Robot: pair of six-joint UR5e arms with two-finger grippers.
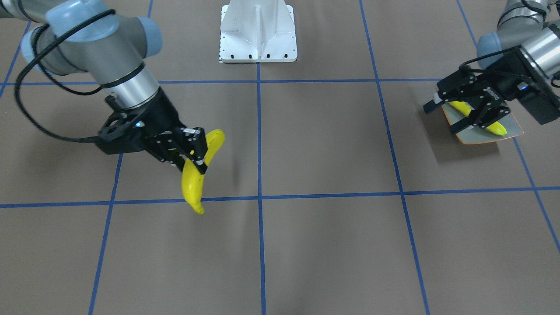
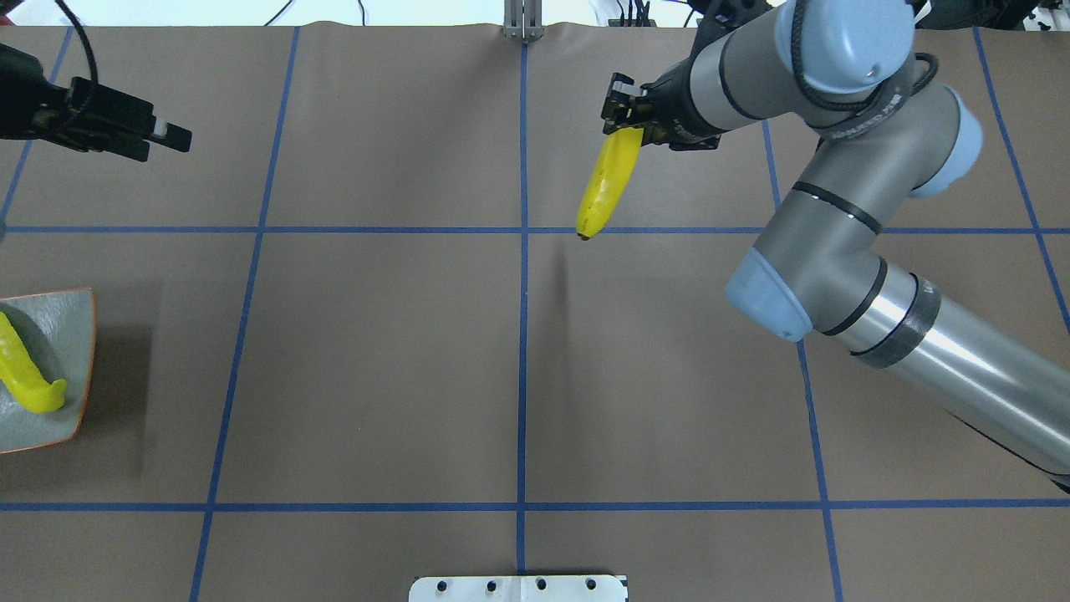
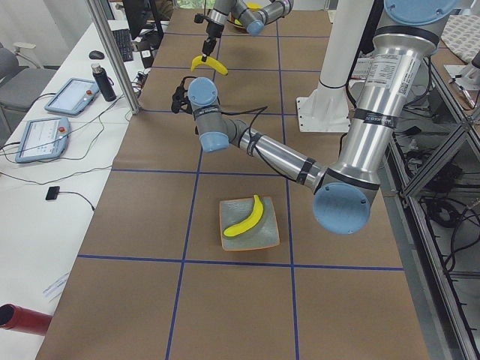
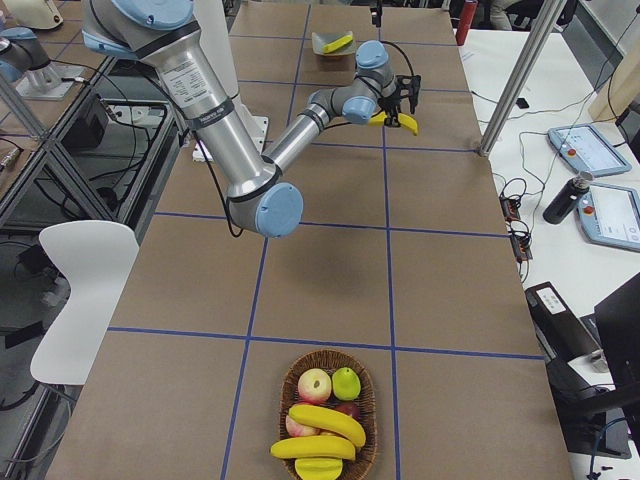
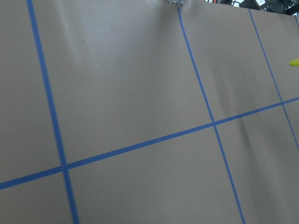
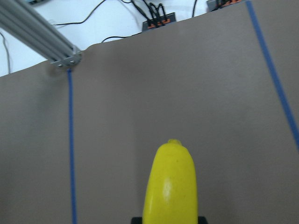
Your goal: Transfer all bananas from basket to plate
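With a banana (image 1: pixel 192 186) clamped lengthwise, the right end effector (image 1: pixel 194 153) has the plate (image 1: pixel 477 138) well off leftward, nearer the spread-open left end effector (image 1: pixel 442 118).

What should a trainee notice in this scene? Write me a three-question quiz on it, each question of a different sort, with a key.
1. Multiple choice: what does the right gripper hold above the table?
A) a cup
B) a banana
C) nothing

2. True or false: the square plate carries two bananas.

3. Fill in the gap: more bananas lie with other fruit in the wicker ___.

Key
1. B
2. False: a single banana lies on it.
3. basket
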